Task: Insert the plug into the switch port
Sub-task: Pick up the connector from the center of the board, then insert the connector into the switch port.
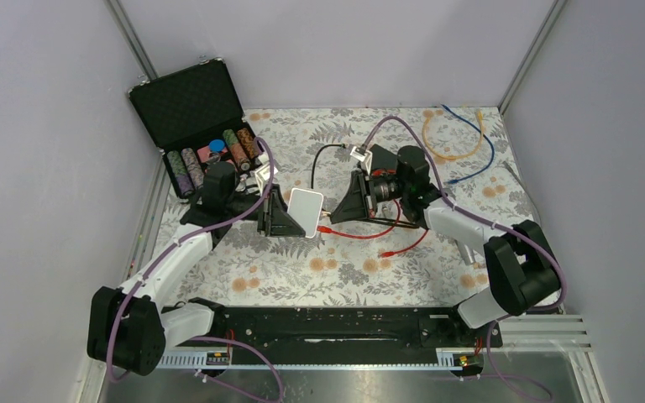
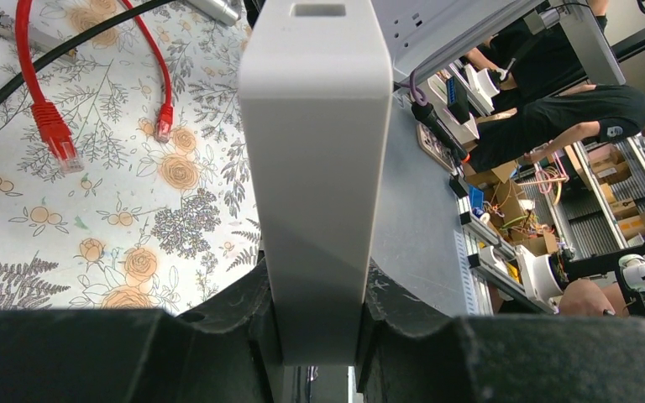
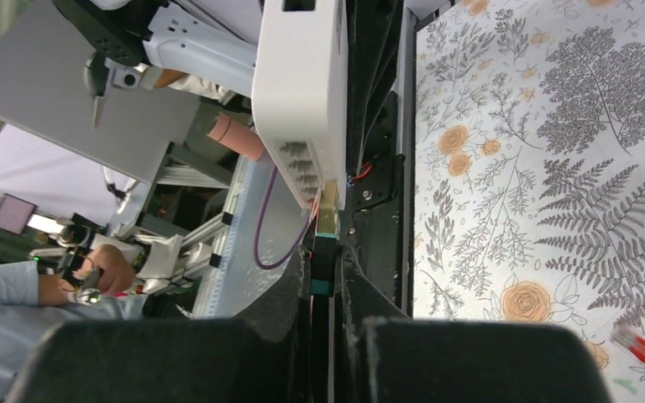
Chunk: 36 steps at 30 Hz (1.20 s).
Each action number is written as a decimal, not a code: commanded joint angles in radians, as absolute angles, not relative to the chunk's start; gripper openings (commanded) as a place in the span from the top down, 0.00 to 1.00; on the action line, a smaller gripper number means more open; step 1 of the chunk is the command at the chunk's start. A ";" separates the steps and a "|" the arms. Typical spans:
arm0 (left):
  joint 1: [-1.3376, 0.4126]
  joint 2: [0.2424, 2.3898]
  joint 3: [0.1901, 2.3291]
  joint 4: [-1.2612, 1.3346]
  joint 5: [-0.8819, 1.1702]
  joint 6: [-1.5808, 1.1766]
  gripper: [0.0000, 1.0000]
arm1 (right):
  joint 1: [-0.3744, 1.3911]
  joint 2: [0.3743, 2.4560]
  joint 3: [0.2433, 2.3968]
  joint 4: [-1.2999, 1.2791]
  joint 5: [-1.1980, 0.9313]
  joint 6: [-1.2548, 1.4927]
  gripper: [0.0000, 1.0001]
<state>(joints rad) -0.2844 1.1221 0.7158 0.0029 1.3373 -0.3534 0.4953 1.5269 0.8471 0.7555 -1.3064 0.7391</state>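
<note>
One plug (image 3: 327, 220), gold-tipped with a black body banded in teal, is pinched tight in our right jaws. It points straight out along them, so a push of the arm would run down its axis. Its nose is against the end port of the row on the switch (image 3: 298, 92); whether it has entered or only touches the rim we cannot tell. We hold the white switch in our left jaws, clamped across one end, with the port face turned toward the right arm. That, we judge, is why both arms meet at mid-surface: one braces the box so it cannot slide away, and the other drives the plug. The next move asks for a short, straight push, and a slight misalignment could jam the tip on the port's edge. Loose red cables (image 1: 384, 236) lie on the floral surface (image 1: 336, 277) near the right jaws. An open case (image 1: 186, 105) of chips stands well apart at the far left.
</note>
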 commanded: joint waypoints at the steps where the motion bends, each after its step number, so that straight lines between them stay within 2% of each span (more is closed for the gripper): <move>1: -0.295 1.125 0.734 0.073 1.342 -0.348 1.00 | 0.546 1.467 0.952 0.311 -1.257 0.374 1.00; 8: -0.297 1.134 0.736 0.062 1.339 -0.331 1.00 | 0.557 1.463 0.947 0.386 -1.265 0.444 1.00; 14: -0.297 1.144 0.755 -0.061 1.337 -0.214 1.00 | 0.557 1.455 0.942 0.488 -1.274 0.525 1.00; 36: -0.298 1.161 0.780 -0.211 1.339 -0.083 1.00 | 0.543 1.412 0.951 0.358 -1.233 0.423 1.00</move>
<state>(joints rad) -0.2886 1.1622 0.7521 -0.1753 1.3308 -0.1349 0.5461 1.4696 0.9146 0.3206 -1.2423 0.4477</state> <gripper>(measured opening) 0.276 0.087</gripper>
